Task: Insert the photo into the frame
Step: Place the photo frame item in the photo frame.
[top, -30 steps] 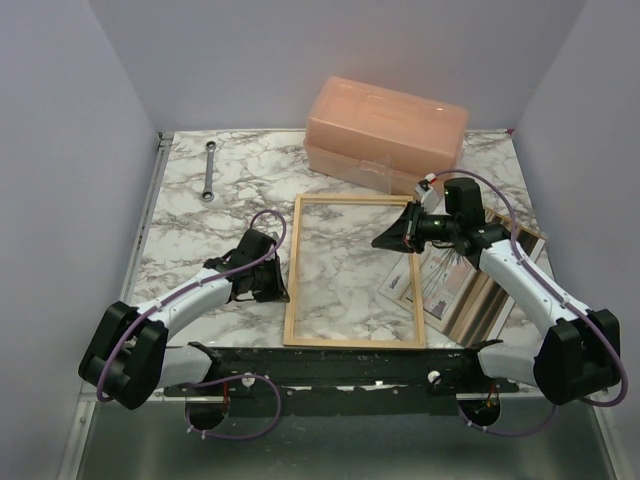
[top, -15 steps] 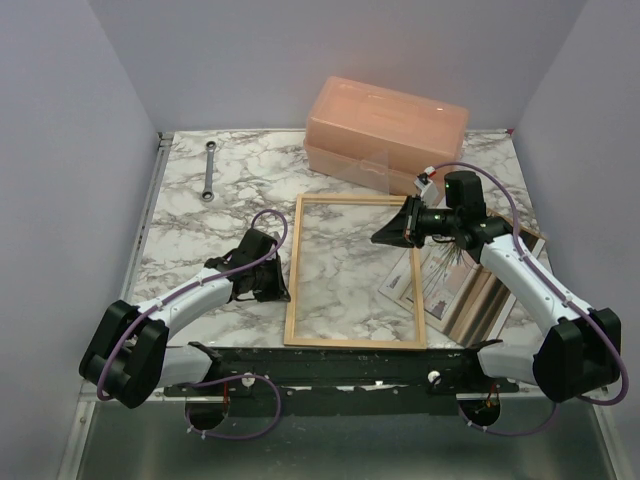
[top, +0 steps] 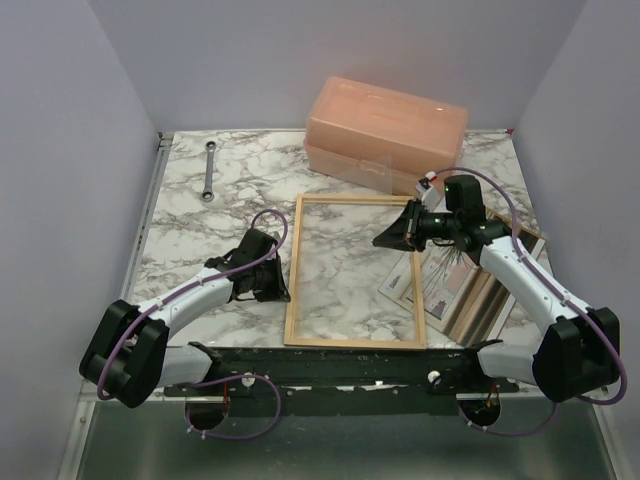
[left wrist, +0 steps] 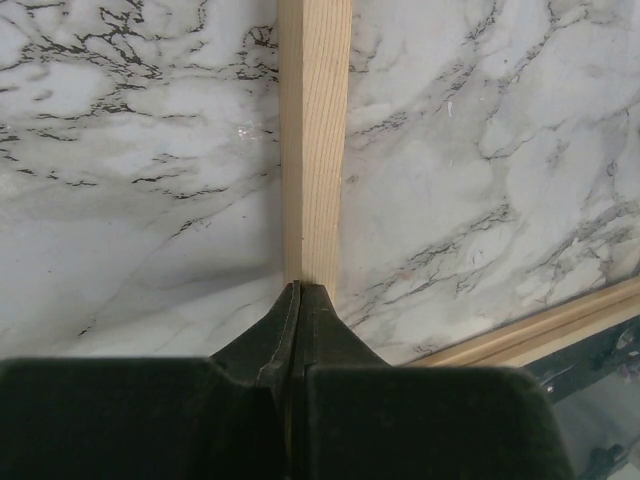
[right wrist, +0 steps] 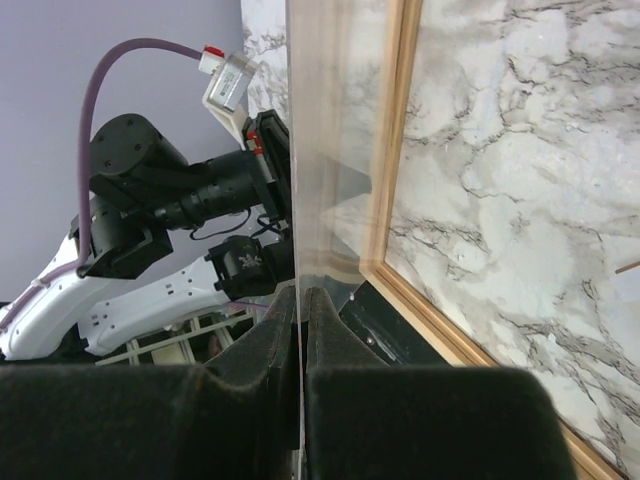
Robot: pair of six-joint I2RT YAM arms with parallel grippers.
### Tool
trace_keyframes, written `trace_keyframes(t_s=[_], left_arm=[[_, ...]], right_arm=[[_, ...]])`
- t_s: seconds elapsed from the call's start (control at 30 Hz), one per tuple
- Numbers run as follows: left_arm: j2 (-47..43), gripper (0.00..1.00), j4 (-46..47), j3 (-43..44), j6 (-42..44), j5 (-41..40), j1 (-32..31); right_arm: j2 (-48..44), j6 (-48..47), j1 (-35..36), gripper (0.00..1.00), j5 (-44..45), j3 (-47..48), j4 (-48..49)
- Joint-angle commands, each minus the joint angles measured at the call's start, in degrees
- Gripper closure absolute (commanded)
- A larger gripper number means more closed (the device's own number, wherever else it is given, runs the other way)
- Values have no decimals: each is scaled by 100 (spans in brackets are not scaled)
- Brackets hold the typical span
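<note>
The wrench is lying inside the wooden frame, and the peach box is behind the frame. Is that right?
No. The wrench lies outside the frame, near the table's far left corner, as the top view shows. The box is behind the frame.

Marble-patterned table point(top: 230, 215): four items lying on it.
The frame point(top: 350, 199) lies flat at centre. A peach box point(top: 385, 130) sits beyond its far rail, a wrench point(top: 209, 171) off its far-left corner, and a brown panel point(top: 495, 295) bearing the photo point(top: 440, 285) at its right rail.
</note>
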Motion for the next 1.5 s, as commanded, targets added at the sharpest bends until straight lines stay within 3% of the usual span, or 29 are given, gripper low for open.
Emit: trace_keyframes(t_s=[0.0,0.37,0.7,1.3,1.47], left_arm=[[303,100,-409,-250,139,-372,-85],[320,100,-401,-241,148,-372,-102],[366,100,-409,-230,154,-381,-110],[426,100,-425,-195,156,-407,-129],[434,100,-439,-186,158,-416,-135]], right_arm=[[59,82,-52,100,-12,-242,-213],[315,-777,-235,100,226,-63,-1130],[476,-1536,-278,100,1187,93,-1858],[634,-1669,-286,100,1189,-184,-1721],[570,-1498,-280,100,752,-136,-1570]])
